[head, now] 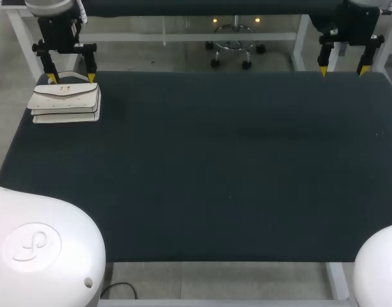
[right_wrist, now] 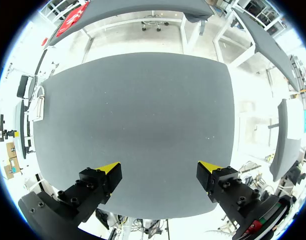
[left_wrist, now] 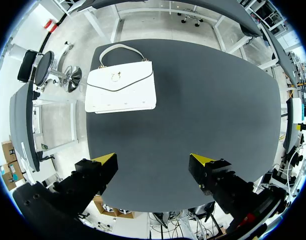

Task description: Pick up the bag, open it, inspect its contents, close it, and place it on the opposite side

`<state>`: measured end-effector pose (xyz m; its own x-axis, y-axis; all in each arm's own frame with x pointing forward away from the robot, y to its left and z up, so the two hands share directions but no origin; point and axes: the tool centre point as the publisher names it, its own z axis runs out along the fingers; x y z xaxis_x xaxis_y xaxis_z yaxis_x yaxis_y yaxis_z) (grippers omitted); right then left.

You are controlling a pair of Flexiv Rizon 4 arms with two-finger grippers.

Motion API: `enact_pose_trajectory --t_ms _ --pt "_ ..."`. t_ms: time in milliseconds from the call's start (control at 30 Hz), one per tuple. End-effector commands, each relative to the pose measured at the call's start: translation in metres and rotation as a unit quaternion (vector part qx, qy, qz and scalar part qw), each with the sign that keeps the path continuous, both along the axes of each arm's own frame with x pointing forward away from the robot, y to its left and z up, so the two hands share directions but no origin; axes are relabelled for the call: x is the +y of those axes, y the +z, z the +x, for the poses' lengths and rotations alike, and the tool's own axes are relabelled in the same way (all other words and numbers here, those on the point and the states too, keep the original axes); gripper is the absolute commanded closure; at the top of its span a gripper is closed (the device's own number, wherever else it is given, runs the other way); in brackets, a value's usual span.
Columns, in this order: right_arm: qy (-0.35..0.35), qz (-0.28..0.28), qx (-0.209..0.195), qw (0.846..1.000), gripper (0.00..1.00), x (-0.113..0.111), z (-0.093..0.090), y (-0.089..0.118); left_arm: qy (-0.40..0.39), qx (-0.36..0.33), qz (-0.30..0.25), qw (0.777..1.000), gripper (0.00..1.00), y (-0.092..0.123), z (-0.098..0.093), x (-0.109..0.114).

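White bag [head: 66, 102], plain apart from a small gold-toned clasp [left_wrist: 115, 76]; uniformly dark charcoal counter [head: 215, 166], unpatterned; left gripper [head: 71, 77] and right gripper [head: 343, 70], both black with bright yellow tips.

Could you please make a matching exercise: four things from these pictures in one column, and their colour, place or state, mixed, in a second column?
1. bag
2. left gripper
3. right gripper
4. table

a. dark, bears the bag
b. open, far from the bag
c. white, lying flat
d. open, close by the bag

Pairs: 1-c, 2-d, 3-b, 4-a
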<state>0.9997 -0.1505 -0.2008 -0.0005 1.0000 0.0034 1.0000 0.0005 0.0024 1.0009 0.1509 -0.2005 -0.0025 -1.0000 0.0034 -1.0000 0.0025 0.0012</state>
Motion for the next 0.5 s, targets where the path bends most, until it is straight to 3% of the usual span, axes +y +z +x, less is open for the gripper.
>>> enact_pose_trajectory --t_ms 33,500 --pt "0.0 -0.001 0.001 1.0 0.0 0.0005 0.0003 0.0006 0.001 0.0 0.001 1.0 0.0 0.0004 -0.0001 -0.0007" --pt "0.0 -0.001 0.001 1.0 0.0 0.0005 0.0003 0.0006 -0.008 0.0 -0.002 1.0 0.0 0.0009 0.001 -0.0009"
